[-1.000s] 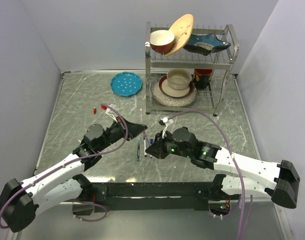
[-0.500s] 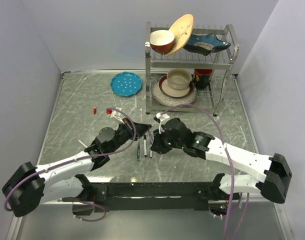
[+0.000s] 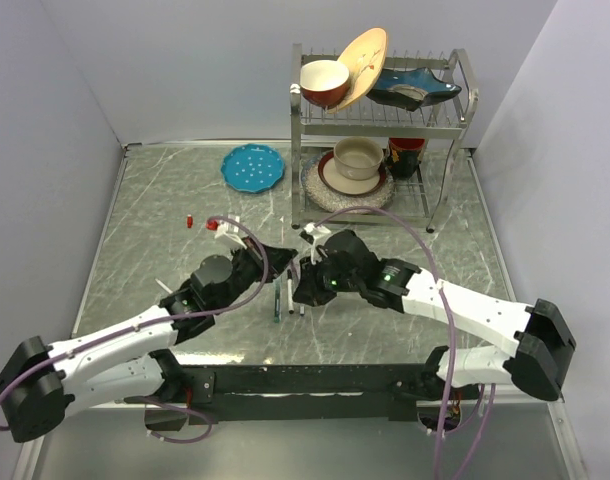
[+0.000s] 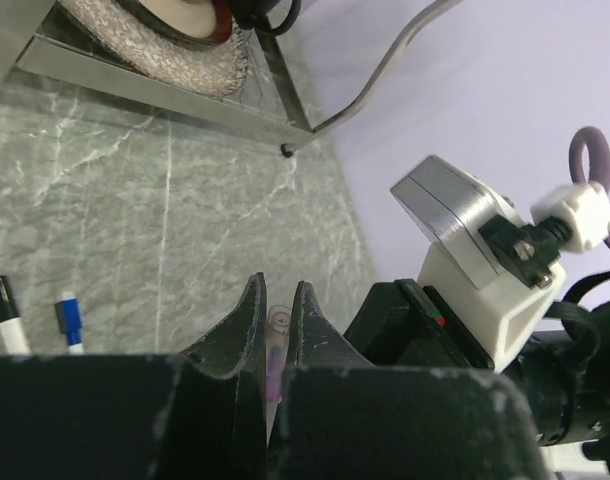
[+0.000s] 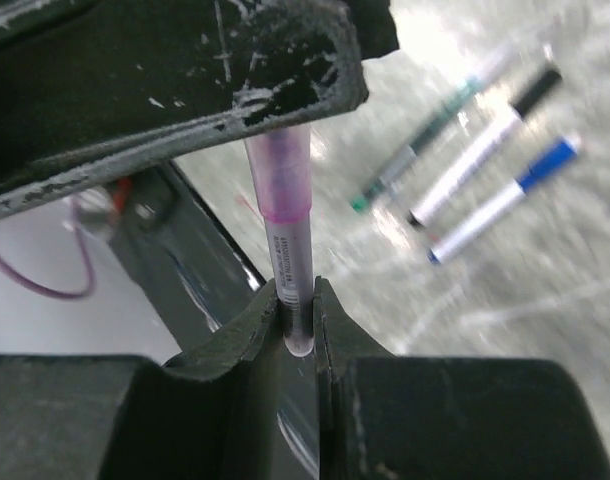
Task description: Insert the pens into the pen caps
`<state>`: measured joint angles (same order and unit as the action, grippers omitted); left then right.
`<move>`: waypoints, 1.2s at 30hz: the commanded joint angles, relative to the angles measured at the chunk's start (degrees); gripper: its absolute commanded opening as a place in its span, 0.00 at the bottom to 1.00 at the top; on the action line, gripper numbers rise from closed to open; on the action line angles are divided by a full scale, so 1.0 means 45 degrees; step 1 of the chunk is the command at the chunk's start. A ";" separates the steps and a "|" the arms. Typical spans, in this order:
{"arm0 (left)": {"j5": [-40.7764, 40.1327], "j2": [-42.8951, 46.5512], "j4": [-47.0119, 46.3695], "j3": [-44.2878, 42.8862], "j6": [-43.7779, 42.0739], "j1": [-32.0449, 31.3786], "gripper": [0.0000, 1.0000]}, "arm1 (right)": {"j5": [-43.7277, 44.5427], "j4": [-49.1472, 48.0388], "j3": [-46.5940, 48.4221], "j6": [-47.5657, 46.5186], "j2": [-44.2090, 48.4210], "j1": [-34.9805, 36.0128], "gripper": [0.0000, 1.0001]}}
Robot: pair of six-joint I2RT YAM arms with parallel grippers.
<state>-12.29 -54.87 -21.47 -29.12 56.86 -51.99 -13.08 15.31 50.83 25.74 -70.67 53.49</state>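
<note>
Marble table (image 3: 145,200); above its middle, the right gripper (image 5: 297,300) pinches a pen (image 5: 290,240) by its tail. The left gripper (image 4: 280,300) is clamped on what I judge its cap (image 4: 279,322). I should now let go with the right gripper, as the pen is already in its cap.

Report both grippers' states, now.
Left gripper: closed on one end of a pen.
Right gripper: closed on the same pen's other end.

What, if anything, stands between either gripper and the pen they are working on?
Nothing visible. The right gripper is shut on one end of the pen and the left gripper on the other, so both hold it. The other pens lie apart on the table.
</note>
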 commanded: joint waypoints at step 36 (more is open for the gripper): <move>0.1033 -0.8235 0.8678 -0.5676 -0.3945 0.3213 0.16 | 0.0094 -0.2583 -0.5553 0.1742 0.9553 -0.0267 0.84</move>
<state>-6.15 -90.00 18.20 -51.70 38.54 -38.17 -13.13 2.92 24.99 34.87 -29.43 52.45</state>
